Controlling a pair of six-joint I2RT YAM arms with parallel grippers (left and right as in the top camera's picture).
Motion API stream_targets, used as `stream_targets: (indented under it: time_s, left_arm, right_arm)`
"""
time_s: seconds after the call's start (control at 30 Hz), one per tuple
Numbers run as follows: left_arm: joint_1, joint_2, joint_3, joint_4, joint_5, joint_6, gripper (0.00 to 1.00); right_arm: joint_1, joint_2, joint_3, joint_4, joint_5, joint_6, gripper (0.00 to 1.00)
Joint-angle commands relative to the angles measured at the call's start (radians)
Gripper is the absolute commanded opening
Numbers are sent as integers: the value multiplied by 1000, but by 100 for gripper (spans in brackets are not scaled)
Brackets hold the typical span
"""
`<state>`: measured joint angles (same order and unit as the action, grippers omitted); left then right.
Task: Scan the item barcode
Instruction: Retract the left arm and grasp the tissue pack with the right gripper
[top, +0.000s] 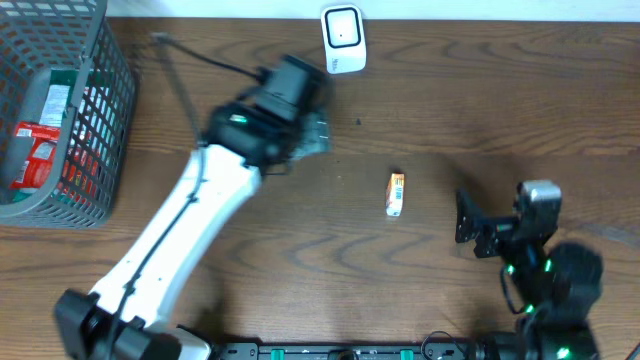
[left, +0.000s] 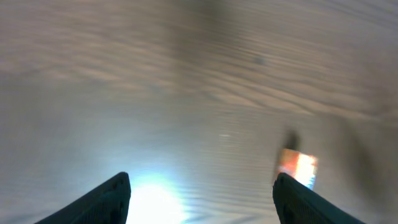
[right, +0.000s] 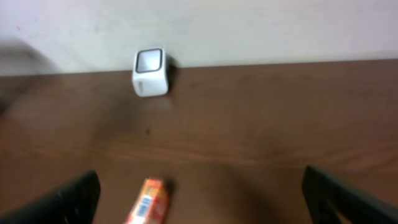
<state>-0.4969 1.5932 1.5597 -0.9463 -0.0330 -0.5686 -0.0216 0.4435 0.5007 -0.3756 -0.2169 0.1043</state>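
Covering the whole desk (top: 480, 110), the overhead view is showing what neither wrist camera shows: a grey wire basket (top: 112, 120) sitting at the far left corner with red and green packages (top: 35, 150) inside, and both arms at once. The scanner (top: 342, 38), a small white unit, is standing at the far edge near its middle. The item (top: 396, 193), a small orange-and-white packet, is lying flat just right of the desk's centre, well apart from the scanner and touching neither arm.

The left gripper (top: 308, 135) is hanging over the middle of the desk, to the left of the scanner and the item. It is blurred in this view, so the jaws cannot be read here. The left wrist view is supplying that detail: the two dark fingertips (left: 109, 202) are standing well apart with only blurred wood grain between them, gripping nothing. The item (left: 297, 169) is appearing there as an orange smear on the wood beyond the fingertips.

The right gripper (top: 466, 226) is hanging over the right side of the desk. In the right wrist view its fingers (right: 68, 199) are spreading wide and holding nothing. The item is lying on the desk ahead, and the scanner is standing beyond it against the pale wall (right: 261, 28).
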Motion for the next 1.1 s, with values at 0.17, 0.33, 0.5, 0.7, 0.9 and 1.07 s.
stream_targets:
  time_s: [0.17,0.33,0.5,0.7,0.9,1.07]
  left_arm:
    - [266,-78,8,-190,-13,121,74]
    - [332,-77,-16,-229,-13,127,78]
    - [335,-77,-38,-228,-13,127,79]
    - [335,-77,-51,-227,-13,127,84]
    - [335,-77,-51,-227,-13,127,84]
    - [335,-77,-51,-227,-13,127,84]
  right_arm:
    - [32,542,471,-454,-229,-46,99]
    - [43,745,499,-462,-472,-45,99]
    - [76,902,499,-447,-248,119,65]
    - [251,969,499,-409,60,248,67]
    - [390,975,499,-389,288,362,70]
    - [438,1032,499,-328,293,375,69]
